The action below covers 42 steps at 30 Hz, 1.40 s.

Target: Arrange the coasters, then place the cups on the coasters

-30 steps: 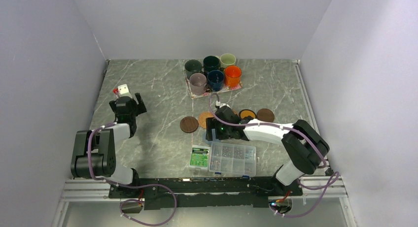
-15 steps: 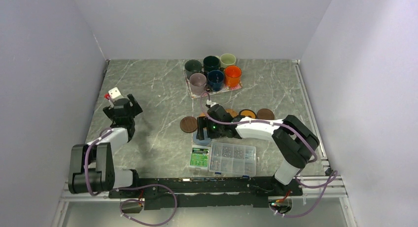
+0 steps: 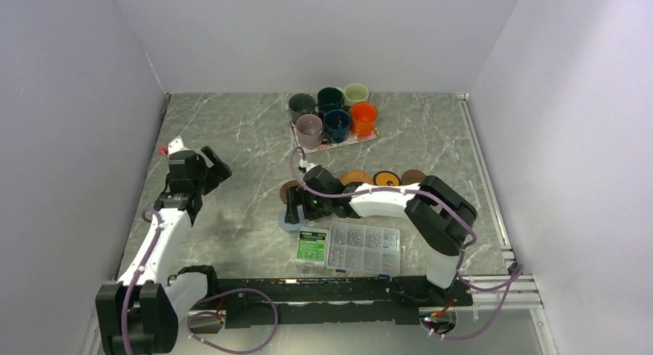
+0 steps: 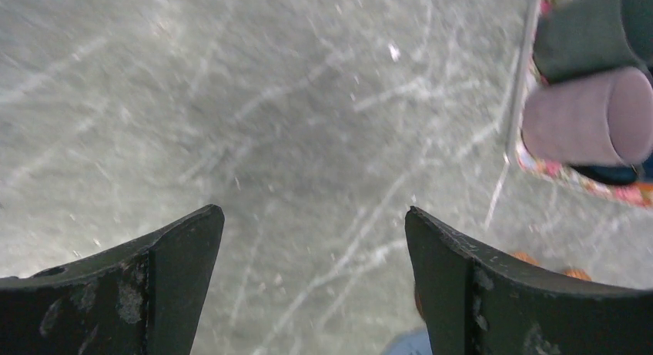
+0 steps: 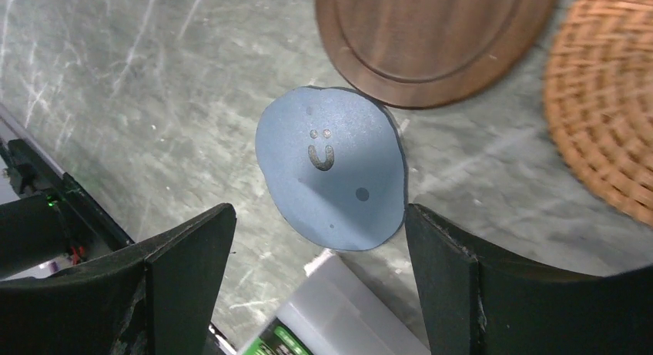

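Right claw point(image 5: 316, 216) fingers spread either side of a smooth light-blue coaster point(image 5: 331, 170) flat on the marbled desk point(image 5: 115, 85) | its edge touching a ringed dark wooden coaster point(image 5: 431, 31) | woven tan coaster point(image 5: 608, 116) near | left claw point(image 4: 312, 216) agape above desk | cups point(image 3: 309, 126) clustered on the far floral tray point(image 3: 356, 138)

Woven coaster point(image 5: 604, 101) half off-frame

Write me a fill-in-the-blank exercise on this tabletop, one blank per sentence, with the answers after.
1. The six cups all stand on the floral ____.
2. The right gripper is sliding the light blue coaster, which bears a ____ face.
3. The left gripper is open and holds ____.
4. The wooden coaster beside the blue one is dark ____.
Missing words: tray, smiley, nothing, brown.
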Available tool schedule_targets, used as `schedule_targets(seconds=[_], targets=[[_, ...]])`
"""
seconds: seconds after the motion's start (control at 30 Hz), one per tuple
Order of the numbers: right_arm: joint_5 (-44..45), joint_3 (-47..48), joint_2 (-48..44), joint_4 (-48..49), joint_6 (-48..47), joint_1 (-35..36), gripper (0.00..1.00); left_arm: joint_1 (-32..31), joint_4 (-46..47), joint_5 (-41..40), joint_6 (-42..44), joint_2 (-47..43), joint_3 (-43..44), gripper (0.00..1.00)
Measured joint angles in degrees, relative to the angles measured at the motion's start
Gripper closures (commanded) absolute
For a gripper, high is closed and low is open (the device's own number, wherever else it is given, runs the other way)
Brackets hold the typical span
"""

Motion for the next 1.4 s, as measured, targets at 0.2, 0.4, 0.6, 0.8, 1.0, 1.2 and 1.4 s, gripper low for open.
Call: schedule_targets(seconds=[0.2, 0.4, 0.6, 0.8, 1.0, 1.2, 1.4], targets=[[-2.12, 4.28, 3.93, 1.29, 0.63, 1.79, 0.15, -1.18, -8.48, 8.5, -1.27, -6.99, -1.27, 0.08], [-4.61, 6.14, 6.12, 3.74, 0.92, 2.38, 0.13, -6.75, -16.74, 11.43, -1.25, -6.71, -1.29, 0.1], [-3.65, 3.43, 2.43, 2.1, -0.35, 2.21, 0.03, -17.99, -20.7, 10.05, -2.58, -5.95, -1.27, 0.09], [1.64, -2.91, -12.11, -3.76, -5.18, -0.98, 0.0, -27.08, -23.06, 4.74, -5.11, -2.08, -1.27, 0.06], [4.39, -12.46, -28.15, -7.3, -9.33, -14.01, 0.0, -37.16, -24.59, -1.22, -7.45, 1.2, 0.02, 0.06], [6.14, -17.99, -39.69, -12.13, -12.22, -23.19, 0.0, -47.01, -25.29, -5.25, -10.27, 11.8, 4.0, 0.06], [6.1, -20.39, -44.85, -13.05, -13.2, -24.79, 0.0, -52.41, -27.65, -9.46, -12.94, 19.3, 8.76, 0.06]])
